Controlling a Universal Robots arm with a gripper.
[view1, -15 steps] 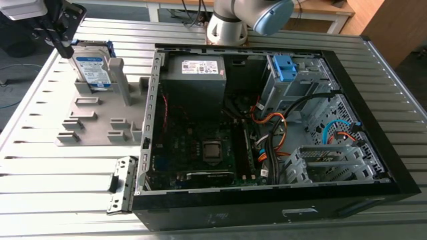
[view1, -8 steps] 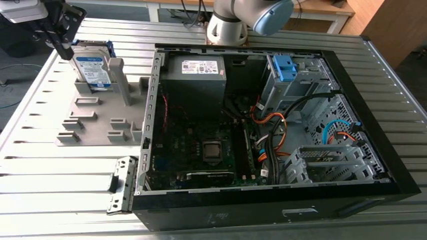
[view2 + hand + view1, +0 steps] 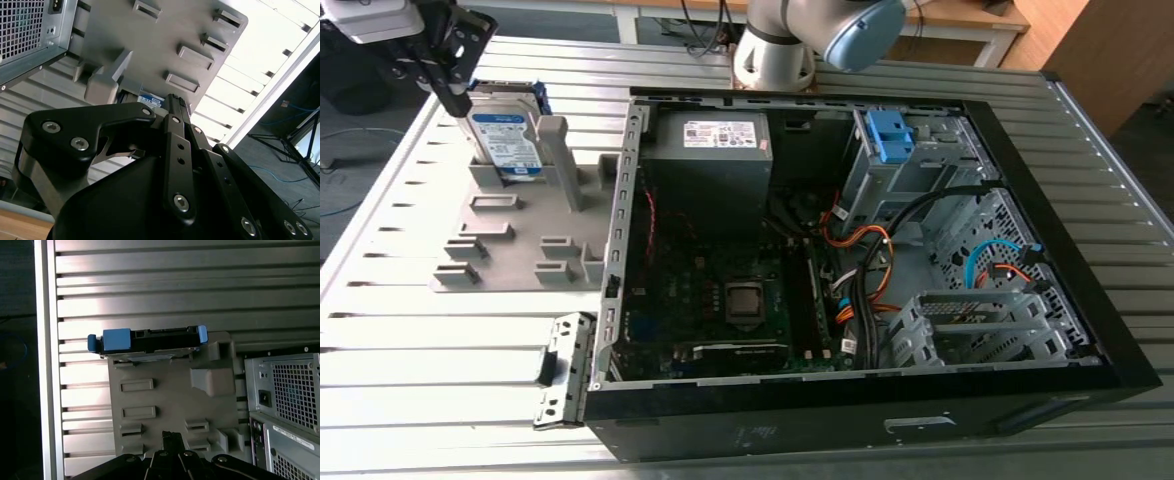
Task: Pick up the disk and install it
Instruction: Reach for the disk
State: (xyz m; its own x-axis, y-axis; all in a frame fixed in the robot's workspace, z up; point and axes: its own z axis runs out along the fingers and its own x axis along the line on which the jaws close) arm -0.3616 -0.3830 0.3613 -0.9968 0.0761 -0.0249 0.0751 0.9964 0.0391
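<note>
Black claw (image 3: 170, 436) fingers meet at a single narrow tip in the first wrist view, with nothing between them. The claw is judged closed and empty. Beyond that tip lies the bare plate of a grey holder (image 3: 165, 400). At the plate's far edge stands the disk (image 3: 150, 338), seen edge-on, its thin top edge running crosswise to the claw's line of sight.

In the exterior view the claw hangs by the disk's upper corner on the exterior view's left, very close to it; whether they touch cannot be made out. The disk lies below the fingertips and toward the exterior view's right. It sits in a slot of the holder, upright on one end. Its long axis appears vertical, so the top edge is the part offered to the claw.

Condition of the disk: silver metal body, white-and-blue label on the broad face turned to the exterior camera, blue plastic frame along the edges with tabs at both top corners. No tilt noted.

Farther off, the holder rests on a slatted metal table (image 3: 440, 350), just beside an open computer case (image 3: 854, 425). Inside are a grey box (image 3: 710, 170) with a white label and, to its right in the exterior view, a blue bracket (image 3: 887, 135) with no drive in it — the disk is not yet installed.
</note>
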